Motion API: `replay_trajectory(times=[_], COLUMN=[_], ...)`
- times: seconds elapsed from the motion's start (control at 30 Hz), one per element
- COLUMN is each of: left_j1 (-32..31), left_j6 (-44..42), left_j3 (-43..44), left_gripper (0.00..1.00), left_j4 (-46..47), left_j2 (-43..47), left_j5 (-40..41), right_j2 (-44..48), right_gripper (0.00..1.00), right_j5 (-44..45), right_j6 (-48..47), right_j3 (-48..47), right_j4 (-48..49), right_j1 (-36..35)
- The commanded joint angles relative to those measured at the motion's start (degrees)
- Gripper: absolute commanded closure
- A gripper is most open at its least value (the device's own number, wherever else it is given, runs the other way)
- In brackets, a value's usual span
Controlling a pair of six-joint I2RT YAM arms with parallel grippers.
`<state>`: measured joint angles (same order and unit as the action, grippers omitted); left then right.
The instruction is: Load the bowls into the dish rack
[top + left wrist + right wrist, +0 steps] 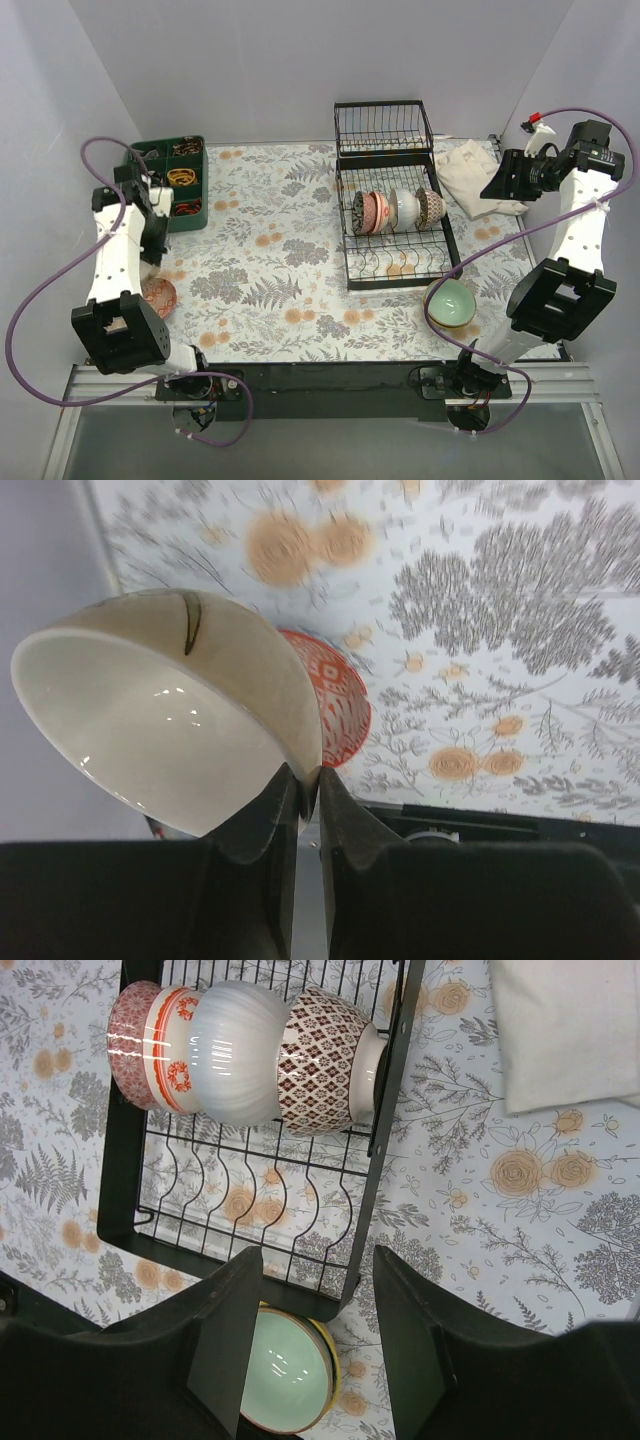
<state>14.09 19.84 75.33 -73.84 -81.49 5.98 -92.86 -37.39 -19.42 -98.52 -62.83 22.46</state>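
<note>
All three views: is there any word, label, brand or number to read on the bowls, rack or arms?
No text can be read.
The bowls in the dish rack: patterns only, no lettering.
The cream bowl in the left gripper: one dark brush stroke, not a letter.
White tag by the right arm: too small to read.

Left arm (115, 255): white links, black joint housings; bolted at the left end of the base rail (330, 382).
Right arm (580, 225): identical finish; right end of the base rail.
Cables (578, 110): purple, looped, one per arm.
Fingers (255, 880): matte black, wedge-shaped.
</note>
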Motion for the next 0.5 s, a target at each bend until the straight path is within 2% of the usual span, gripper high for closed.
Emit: replay_trajectory(times=[0.0,0.07,0.13,0.17,0.2,0.27,0.33,0.4,0.43,0.47], left_j1=[-0.11,-0.46,-3.52,-5.28,-9.91,-17.90,-20.67,-24.88,-26.20,-29.09], left_j6=[-2.52,-2.00,-0.24,-0.06,0.11,0.64,1.08,3.70,4.59,5.90], left_j3=[15.24,19.57,26.60,28.97,31.00,37.15,42.67,44.89,47.17,48.23], left_gripper=[1.00,1.00,1.00,1.00,1.00,1.00,1.00,1.00,1.00,1.00], left_j4=[-4.73,-5.69,-5.70,-5.61,-5.70,-4.47,-1.94,1.06,2.90,4.05], left_j2=[-1.47,-5.40,-7.97,-8.94,-11.21,-13.15,-15.62,-18.50,-19.66,-20.80], left_j5=[0.62,-2.01,-7.97,-10.61,-13.33,-20.54,-34.11,-40.49,-47.48,-49.64], right_j2=[2.24,2.94,3.30,3.82,4.17,5.49,6.63,8.57,9.27,10.41], right_gripper=[0.43,0.43,0.43,0.43,0.43,0.43,0.43,0.43,0.43,0.42], right_j5=[1.08,1.96,4.15,5.38,7.74,10.22,13.21,15.05,15.93,16.90], right_j6=[0.26,0.26,-0.18,-0.09,-0.09,0.17,1.40,1.93,2.10,2.19], right_j3=[0.08,0.78,1.05,1.05,1.05,0.79,1.13,1.92,2.10,2.28], right_j4=[1.30,1.48,1.57,1.66,1.83,1.83,1.75,1.39,0.87,0.60], right_j1=[-0.22,-0.22,-0.22,-0.13,-0.05,0.56,1.79,2.68,3.29,3.47])
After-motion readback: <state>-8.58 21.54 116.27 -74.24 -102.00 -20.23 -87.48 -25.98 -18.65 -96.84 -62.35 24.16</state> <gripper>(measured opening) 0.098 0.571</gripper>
